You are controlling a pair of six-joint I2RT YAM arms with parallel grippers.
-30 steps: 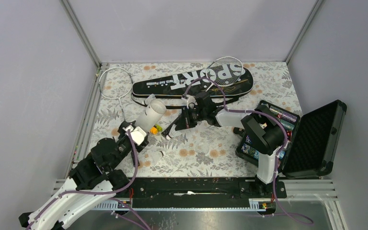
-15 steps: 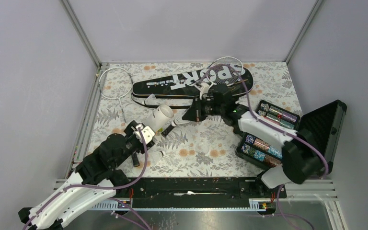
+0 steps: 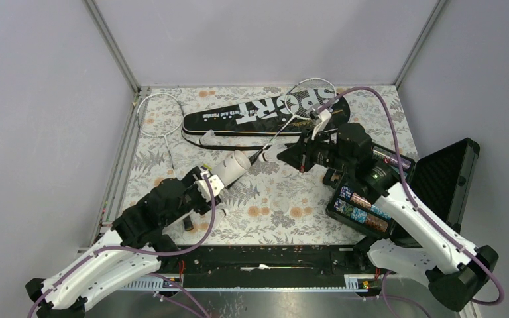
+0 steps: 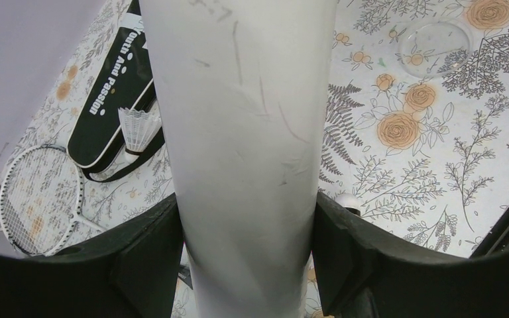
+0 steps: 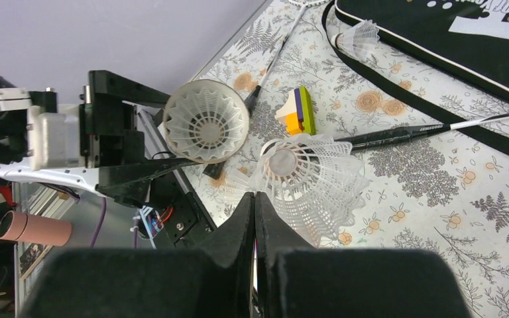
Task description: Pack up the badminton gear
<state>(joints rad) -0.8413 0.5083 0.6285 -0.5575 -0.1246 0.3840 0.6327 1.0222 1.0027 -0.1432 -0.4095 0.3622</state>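
My left gripper (image 4: pixel 245 228) is shut on the long white tube (image 4: pixel 245 126) and holds it tilted above the mat; it also shows in the top view (image 3: pixel 230 167). Its open end (image 5: pixel 205 121) faces the right wrist camera, with a shuttlecock inside. My right gripper (image 5: pixel 255 197) is shut on the skirt of a white shuttlecock (image 5: pixel 311 175), a short way from the tube's mouth. Another shuttlecock (image 5: pixel 358 36) lies by the black "SPORT" bag (image 3: pixel 265 112). One racket (image 3: pixel 159 109) lies at the far left. The other racket (image 3: pixel 311 96) lies over the bag.
The open black hard case (image 3: pixel 371 192) of foil-wrapped items stands at the right, its lid (image 3: pixel 441 192) raised. A small colourful block toy (image 5: pixel 298 109) lies on the floral mat. A clear round lid (image 4: pixel 435 43) and another shuttlecock lie near the left arm.
My right gripper has swung right and lifted with the shuttlecock. My left gripper has carried the tube right and tilted its mouth toward the right gripper.
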